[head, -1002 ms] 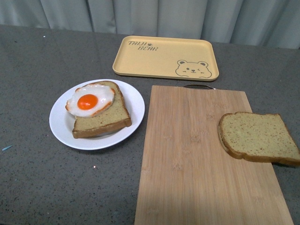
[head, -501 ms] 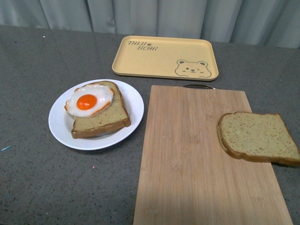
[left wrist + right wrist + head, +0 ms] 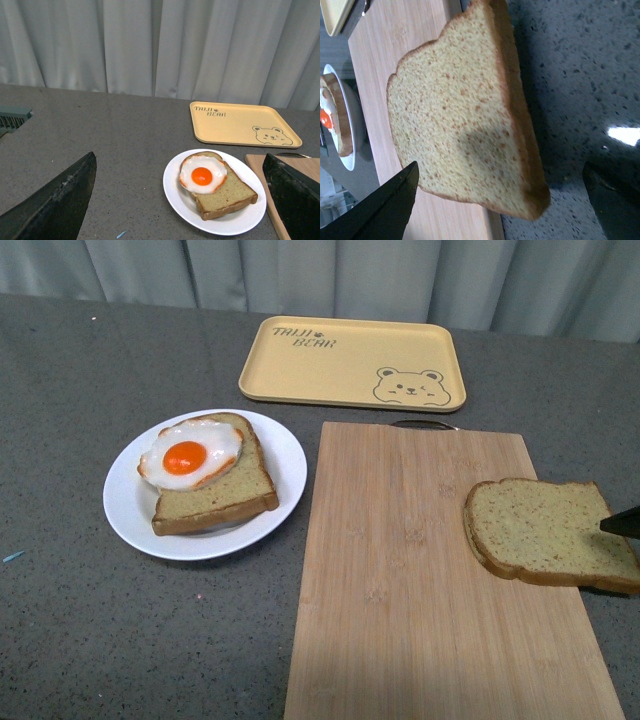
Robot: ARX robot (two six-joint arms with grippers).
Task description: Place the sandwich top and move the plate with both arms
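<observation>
Just ahead of the right gripper (image 3: 500, 170), its fingers spread wide, the sandwich top (image 3: 460, 115) lies flat on the cutting board (image 3: 395, 45), one edge overhanging the table (image 3: 580, 60), not yet gripped. Well off to that gripper's left, the plate (image 3: 130, 502) holds the lower slice (image 3: 225, 495) and fried egg (image 3: 190, 455). The left gripper (image 3: 180, 156), jaws likewise wide, faces the plate. Nothing looks done: the topping and the two-arm plate move both remain.
</observation>
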